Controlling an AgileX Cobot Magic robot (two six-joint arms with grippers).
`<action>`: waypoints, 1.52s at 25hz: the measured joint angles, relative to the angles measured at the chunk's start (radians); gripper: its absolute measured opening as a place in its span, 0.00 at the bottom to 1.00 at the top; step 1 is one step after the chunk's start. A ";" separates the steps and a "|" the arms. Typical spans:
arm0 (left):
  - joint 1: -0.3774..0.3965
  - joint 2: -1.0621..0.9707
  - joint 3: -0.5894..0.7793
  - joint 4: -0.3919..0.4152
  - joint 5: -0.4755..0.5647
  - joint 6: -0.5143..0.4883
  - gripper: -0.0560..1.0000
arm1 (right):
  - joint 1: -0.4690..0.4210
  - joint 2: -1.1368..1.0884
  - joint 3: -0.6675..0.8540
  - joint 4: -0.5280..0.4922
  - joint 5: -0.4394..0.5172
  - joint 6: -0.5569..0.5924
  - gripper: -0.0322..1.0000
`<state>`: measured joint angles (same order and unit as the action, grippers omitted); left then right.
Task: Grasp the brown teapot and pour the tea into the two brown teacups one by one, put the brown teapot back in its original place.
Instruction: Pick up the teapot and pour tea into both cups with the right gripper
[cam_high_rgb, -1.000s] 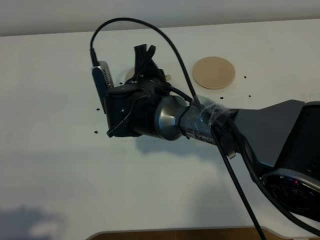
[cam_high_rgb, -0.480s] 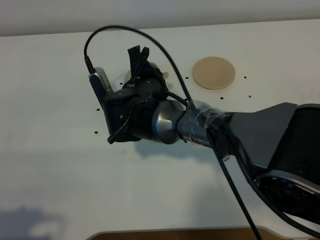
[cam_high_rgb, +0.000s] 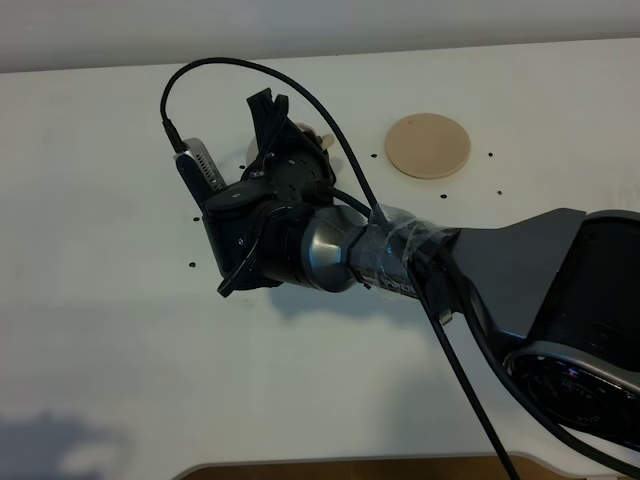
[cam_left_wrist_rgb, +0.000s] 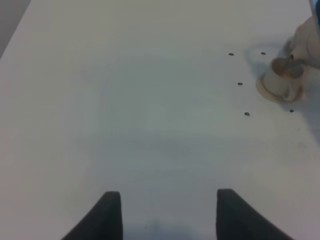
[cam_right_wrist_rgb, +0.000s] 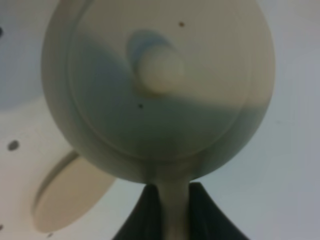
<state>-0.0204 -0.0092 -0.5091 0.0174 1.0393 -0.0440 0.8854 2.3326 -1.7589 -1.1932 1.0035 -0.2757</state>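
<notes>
Two dark fingers (cam_right_wrist_rgb: 145, 220) of the right gripper (cam_right_wrist_rgb: 174, 212) are pressed together on the loop handle (cam_right_wrist_rgb: 175, 220) of the squat beige-tan matte teapot (cam_right_wrist_rgb: 157, 95), so the claw pinches it. The teapot hangs above the white table (cam_high_rgb: 100, 330), lid knob (cam_right_wrist_rgb: 160, 72) facing the wrist cam. A flat tan disc (cam_right_wrist_rgb: 70, 197) lies on the table partly under it; which saucer, I cannot tell.

In the high view the R arm (cam_high_rgb: 400, 260) reaches across the middle and hides nearly all of the teapot. The wide round beige-tan saucer (cam_high_rgb: 428, 145) lies bare, apart from the gripper.

The left gripper (cam_left_wrist_rgb: 167, 215) is spread w/ nothing between the jaws, over bare table. One small beige-tan cylindrical teacup (cam_left_wrist_rgb: 282, 80) stands on its round saucer (cam_left_wrist_rgb: 270, 92), well ahead of it.
</notes>
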 joint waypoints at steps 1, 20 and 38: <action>0.000 0.000 0.000 0.000 0.000 0.000 0.49 | 0.000 0.000 0.000 -0.008 0.000 -0.012 0.14; 0.000 0.000 0.000 0.000 0.000 0.000 0.49 | 0.003 0.000 0.000 -0.079 -0.001 -0.183 0.14; 0.000 0.000 0.000 0.000 0.000 0.000 0.49 | 0.020 0.000 0.000 -0.175 -0.036 -0.225 0.14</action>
<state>-0.0204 -0.0092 -0.5091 0.0174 1.0393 -0.0440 0.9057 2.3326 -1.7589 -1.3677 0.9673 -0.5003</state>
